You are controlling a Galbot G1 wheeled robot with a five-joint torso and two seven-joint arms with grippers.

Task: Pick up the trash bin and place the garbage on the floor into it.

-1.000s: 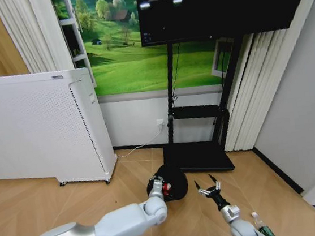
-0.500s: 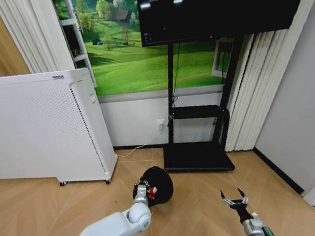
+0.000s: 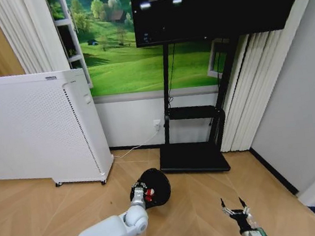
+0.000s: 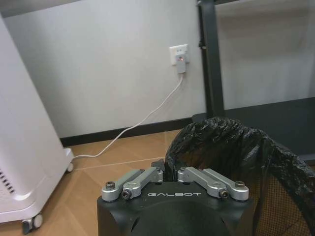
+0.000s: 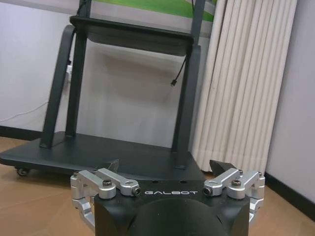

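Black mesh trash bin (image 3: 154, 187) now at 7 o'clock of TV stand base (image 3: 194, 164), moved left with our left gripper (image 3: 138, 189), clenched on rim. Right gripper (image 3: 235, 209) pulled back, still open. Garbage pickup remains.

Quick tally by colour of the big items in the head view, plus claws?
Black: 3 — wire-mesh trash bin, TV screen, wheeled TV stand
White: 1 — perforated appliance
Claws: 2 — left claw, right claw
Total: 6
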